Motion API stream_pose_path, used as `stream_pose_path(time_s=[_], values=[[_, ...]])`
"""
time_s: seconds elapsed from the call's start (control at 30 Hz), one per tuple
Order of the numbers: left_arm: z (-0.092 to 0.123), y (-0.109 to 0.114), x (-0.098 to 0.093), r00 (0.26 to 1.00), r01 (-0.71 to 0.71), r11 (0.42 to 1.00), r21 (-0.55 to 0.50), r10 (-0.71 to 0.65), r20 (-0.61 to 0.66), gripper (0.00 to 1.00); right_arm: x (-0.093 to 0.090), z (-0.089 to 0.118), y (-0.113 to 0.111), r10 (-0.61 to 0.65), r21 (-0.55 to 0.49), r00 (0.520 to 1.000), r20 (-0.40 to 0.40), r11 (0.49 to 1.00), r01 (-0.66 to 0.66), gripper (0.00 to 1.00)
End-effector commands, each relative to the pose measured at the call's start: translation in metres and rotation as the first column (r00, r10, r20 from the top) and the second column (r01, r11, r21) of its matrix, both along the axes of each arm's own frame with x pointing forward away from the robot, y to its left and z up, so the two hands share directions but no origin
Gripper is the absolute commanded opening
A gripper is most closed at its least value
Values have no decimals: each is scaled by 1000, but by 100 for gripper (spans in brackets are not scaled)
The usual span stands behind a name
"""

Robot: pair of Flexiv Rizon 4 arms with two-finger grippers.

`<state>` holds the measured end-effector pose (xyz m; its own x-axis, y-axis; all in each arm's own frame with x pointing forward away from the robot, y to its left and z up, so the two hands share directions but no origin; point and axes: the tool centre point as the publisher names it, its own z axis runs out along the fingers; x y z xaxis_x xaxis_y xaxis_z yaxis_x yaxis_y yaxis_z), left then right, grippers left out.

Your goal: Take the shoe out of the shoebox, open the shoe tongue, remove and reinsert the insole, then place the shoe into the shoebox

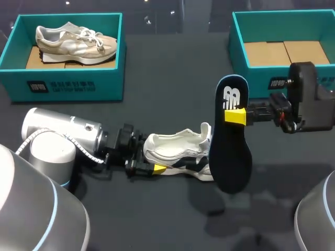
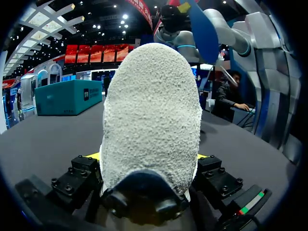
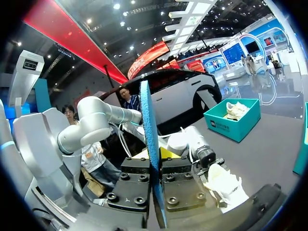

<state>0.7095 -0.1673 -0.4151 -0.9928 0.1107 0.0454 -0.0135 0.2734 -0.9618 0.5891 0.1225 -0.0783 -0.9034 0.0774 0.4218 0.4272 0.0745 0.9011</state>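
- Dark table (image 1: 172, 68), under everything.
- Left arm (image 1: 63, 130), coming in low from the left, laid almost flat towards the table's middle.
- Right arm (image 1: 311, 97), coming in from the right, wrist level and aimed leftwards.
- Left shoebox (image 1: 68, 86), teal, at the far left corner; carries a pale second shoe (image 1: 76, 42) lying across brown cardboard.
- Right shoebox (image 1: 282, 13), teal, at the far right corner; shows only cardboard flaps (image 1: 285, 52) inside.
- Insole (image 1: 233, 151), dark navy with a white mark on its face, blue on the back in the right wrist view – hangs upright on its long axis, just beside the toe end of the shoe and overlapping it in the head view.
- Shoe (image 1: 175, 151), white with dark trim, out of both boxes at the near middle of the table, heel towards the left arm, opening upwards, tongue lifted at the toe side.
- Left gripper (image 2: 149, 156), clamped on the shoe's heel – one yellow tip on each side of the fuzzy white heel.
- Right gripper (image 3: 156, 159), pinching the insole's upper part edge-on between both fingers.
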Motion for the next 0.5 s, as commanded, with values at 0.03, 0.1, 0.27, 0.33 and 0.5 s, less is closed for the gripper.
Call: stream_pose_path(time_s=[0.03,0.1,0.27,0.33,0.5], values=[[0,-2,0,1000,0,1000,2,0,0,0,-13,5,-5,-164,-83,986,27,983,165,0],[0,-2,0,1000,0,1000,2,0,0,0,-8,5,-2,-147,-87,989,27,985,148,0],[0,-2,0,1000,0,1000,2,0,0,0,1,3,-2,-124,-85,992,25,988,126,0],[0,-2,0,1000,0,1000,2,0,0,0,4,2,-2,-115,-79,993,26,990,116,0],[0,-2,0,1000,0,1000,2,0,0,0,8,0,-3,-99,-69,995,18,993,100,0]])
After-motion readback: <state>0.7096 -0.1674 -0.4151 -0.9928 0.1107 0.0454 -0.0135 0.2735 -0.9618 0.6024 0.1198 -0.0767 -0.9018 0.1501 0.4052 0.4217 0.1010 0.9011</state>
